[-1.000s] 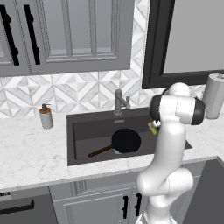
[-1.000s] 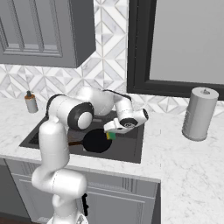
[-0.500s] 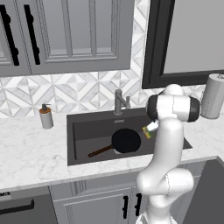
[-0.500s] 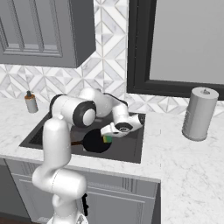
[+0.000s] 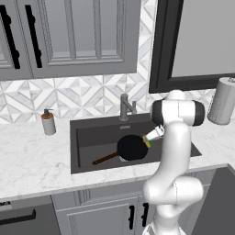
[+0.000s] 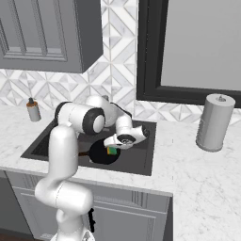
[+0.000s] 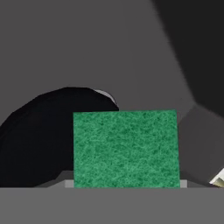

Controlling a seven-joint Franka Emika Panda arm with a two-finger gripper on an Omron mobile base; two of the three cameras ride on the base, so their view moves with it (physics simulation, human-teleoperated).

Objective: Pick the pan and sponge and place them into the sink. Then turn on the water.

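1. While the pan (image 5: 132, 147) already lies flat in the sink (image 5: 92, 137), handle toward the basin's left front, the step in hand is judged to be delivery of the sponge (image 7: 126, 148).
2. Gripper (image 6: 113, 149): clamped on the sponge, low inside the basin, over the pan's right edge.
3. Sponge, hand view: green face large, pan and basin floor beyond it.
4. Next move, judged: keep the fingers closed and lower the sponge onto the pan.
5. Faucet (image 5: 125, 106): no stream visible; water not yet on.
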